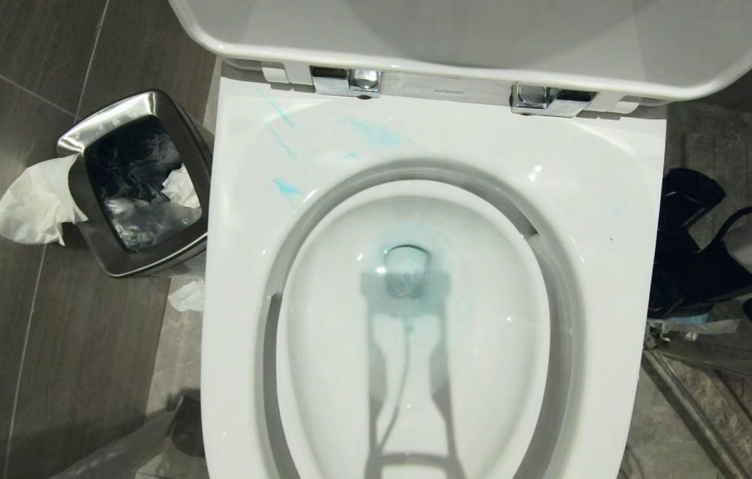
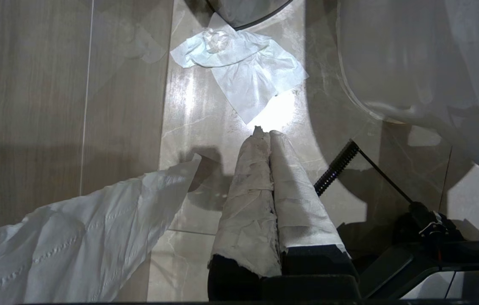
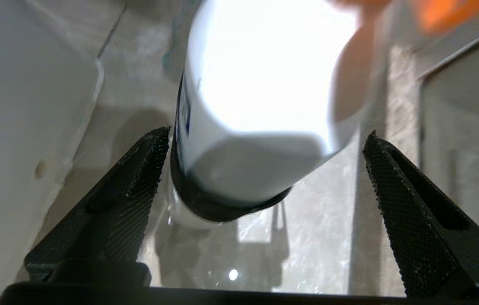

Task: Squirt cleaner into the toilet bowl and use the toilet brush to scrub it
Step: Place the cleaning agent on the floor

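Observation:
The toilet bowl (image 1: 615,199) fills the head view, its seat and lid raised. Pale blue cleaner (image 1: 286,187) smears the rim's far left, and a faint blue tint rings the drain (image 1: 405,266). Only my right gripper is in the head view. My right gripper (image 3: 265,133) hangs low over the glossy floor, open wide. A white bottle (image 3: 264,84) with a dark band at its base stands between the fingers, close to one and well apart from the other. My left gripper (image 2: 267,132), its fingers wrapped in white paper, is shut and empty above the floor. The toilet brush is out of view.
A steel-rimmed bin (image 1: 136,179) with a dark liner stands left of the bowl, white paper (image 1: 33,199) hanging from it. A crumpled tissue (image 2: 243,67) lies on the floor tiles. Black cables and gear (image 1: 688,253) crowd the bowl's right side.

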Controlling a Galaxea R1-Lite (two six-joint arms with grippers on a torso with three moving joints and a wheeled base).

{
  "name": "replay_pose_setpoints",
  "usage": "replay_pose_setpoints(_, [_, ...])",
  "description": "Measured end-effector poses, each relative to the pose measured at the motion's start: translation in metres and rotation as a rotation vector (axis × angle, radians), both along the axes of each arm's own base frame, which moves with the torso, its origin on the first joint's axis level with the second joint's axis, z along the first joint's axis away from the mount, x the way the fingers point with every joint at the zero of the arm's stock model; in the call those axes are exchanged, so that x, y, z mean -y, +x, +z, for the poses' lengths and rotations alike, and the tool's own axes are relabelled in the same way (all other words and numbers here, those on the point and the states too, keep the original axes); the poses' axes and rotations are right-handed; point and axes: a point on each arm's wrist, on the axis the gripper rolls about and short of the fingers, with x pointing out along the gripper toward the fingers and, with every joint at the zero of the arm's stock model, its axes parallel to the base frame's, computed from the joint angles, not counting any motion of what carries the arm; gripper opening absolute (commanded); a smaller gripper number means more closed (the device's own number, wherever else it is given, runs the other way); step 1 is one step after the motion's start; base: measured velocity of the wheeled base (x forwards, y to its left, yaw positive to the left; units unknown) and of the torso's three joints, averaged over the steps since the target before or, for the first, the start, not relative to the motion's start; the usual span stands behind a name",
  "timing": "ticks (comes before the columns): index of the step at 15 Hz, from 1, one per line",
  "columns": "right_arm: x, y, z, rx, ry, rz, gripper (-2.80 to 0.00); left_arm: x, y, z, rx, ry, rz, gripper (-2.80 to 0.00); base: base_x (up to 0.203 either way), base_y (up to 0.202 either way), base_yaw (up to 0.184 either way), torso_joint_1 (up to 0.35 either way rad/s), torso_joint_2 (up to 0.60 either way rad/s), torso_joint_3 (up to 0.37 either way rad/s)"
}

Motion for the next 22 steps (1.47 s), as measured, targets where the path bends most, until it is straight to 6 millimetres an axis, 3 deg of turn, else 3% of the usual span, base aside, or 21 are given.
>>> replay_pose_setpoints(3, [0.001, -0.012, 0.000, -0.015, -0.002, 0.000, 0.00, 0.000, 0.000, 0.000, 0.000, 0.000, 0.000, -2.80, 0.000, 0.000, 0.000, 0.000, 0.00, 0.000])
replay_pose_setpoints(8, [0.001, -0.033, 0.019, 0.000, -0.005, 0.002, 0.00, 0.000, 0.000, 0.000, 0.000, 0.000, 0.000, -2.80, 0.000, 0.000, 0.000, 0.000, 0.00, 0.000])
replay_pose_setpoints(20, [0.001, -0.121, 0.043, -0.039, -0.007, 0.019, 0.00, 0.000, 0.000, 0.000, 0.000, 0.000, 0.000, -2.80, 0.000, 0.000, 0.000, 0.000, 0.00, 0.000])
replay_pose_setpoints(21, [0.001, -0.126, 0.044, -0.035, -0.004, 0.019, -2.80, 0.000, 0.000, 0.000, 0.000, 0.000, 0.000, -2.80, 0.000, 0.000, 0.000, 0.000, 0.00, 0.000])
replay_pose_setpoints(22, [0.001, -0.131, 0.045, -0.035, -0.003, 0.020, -2.80, 0.000, 0.000, 0.000, -0.001, 0.000, 0.000, -2.80, 0.000, 0.000, 0.000, 0.000, 0.00, 0.000])
